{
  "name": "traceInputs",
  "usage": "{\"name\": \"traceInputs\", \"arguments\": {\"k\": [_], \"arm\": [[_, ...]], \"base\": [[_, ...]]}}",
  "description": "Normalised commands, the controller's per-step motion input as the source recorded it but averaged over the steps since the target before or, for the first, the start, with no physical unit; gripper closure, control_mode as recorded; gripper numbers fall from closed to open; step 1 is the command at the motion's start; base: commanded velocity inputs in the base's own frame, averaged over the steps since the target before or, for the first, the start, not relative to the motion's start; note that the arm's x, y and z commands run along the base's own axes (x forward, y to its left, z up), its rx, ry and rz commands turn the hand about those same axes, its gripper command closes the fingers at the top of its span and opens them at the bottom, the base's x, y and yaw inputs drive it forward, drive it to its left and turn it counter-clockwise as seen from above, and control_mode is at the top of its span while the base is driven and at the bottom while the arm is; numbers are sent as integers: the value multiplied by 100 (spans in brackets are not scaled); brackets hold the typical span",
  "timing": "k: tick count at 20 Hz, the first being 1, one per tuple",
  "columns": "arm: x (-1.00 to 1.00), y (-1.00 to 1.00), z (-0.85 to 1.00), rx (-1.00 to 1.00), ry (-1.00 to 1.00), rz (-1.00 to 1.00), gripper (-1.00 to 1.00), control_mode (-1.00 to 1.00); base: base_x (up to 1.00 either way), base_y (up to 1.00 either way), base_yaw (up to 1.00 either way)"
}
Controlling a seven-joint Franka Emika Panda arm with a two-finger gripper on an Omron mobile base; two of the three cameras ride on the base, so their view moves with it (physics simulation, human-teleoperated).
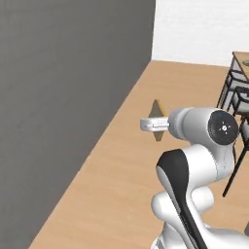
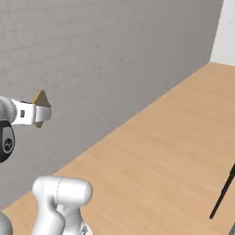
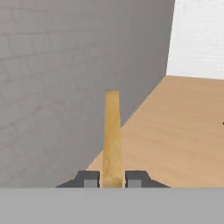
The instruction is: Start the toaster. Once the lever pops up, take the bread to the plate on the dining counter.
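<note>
A thin tan slice of bread [image 3: 112,135] stands edge-on between my two dark fingertips in the hand view, and my gripper [image 3: 112,179] is shut on it. From the left base view the bread [image 1: 156,108] sticks out above and below the white hand at my gripper [image 1: 151,125], held in the air over the wooden floor. The right base view shows the bread [image 2: 40,98] at the left, in my gripper [image 2: 40,113], in front of the grey wall. The toaster and the plate are out of view; part of the dining counter shows at the top right of the left base view.
A tall grey wall [image 1: 68,97] runs along the left, meeting a white wall [image 1: 199,29] at the far end. Light wood floor [image 2: 165,151] stretches ahead. Dark-framed chairs [image 1: 236,97] stand at the right, and a dark chair leg [image 2: 223,193] shows at the right edge.
</note>
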Motion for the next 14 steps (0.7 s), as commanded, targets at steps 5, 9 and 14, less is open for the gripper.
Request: {"name": "traceInputs", "arguments": {"k": [5, 9, 14], "arm": [[0, 0, 0, 0, 0, 0, 100, 100], [0, 0, 0, 0, 0, 0, 100, 100], [0, 0, 0, 0, 0, 0, 100, 100]], "base": [[100, 83, -63], [100, 81, -58], [100, 79, -51]]}}
